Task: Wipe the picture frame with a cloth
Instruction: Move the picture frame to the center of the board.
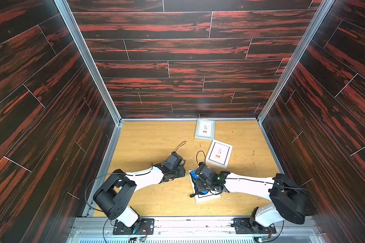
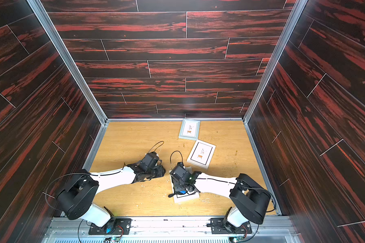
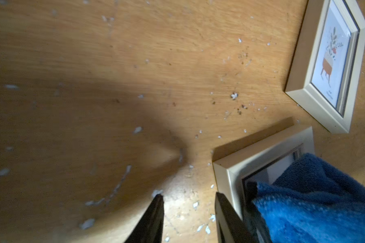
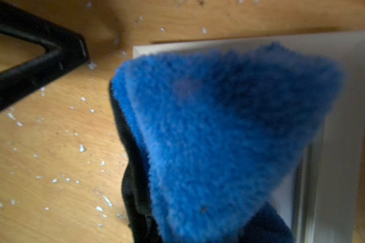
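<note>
A white picture frame lies flat on the wooden table, near the front. The bright blue fluffy cloth rests on it, bunched, with my right gripper shut on it from above. In the right wrist view the cloth hides the jaws and covers much of the frame. My left gripper hovers low over bare table just left of the frame's corner. It is open, with nothing between its fingers; the cloth lies beside it.
Two more picture frames lie behind: one mid-table and a bluish one by the back wall. White crumbs and specks litter the table. Dark panelled walls enclose three sides.
</note>
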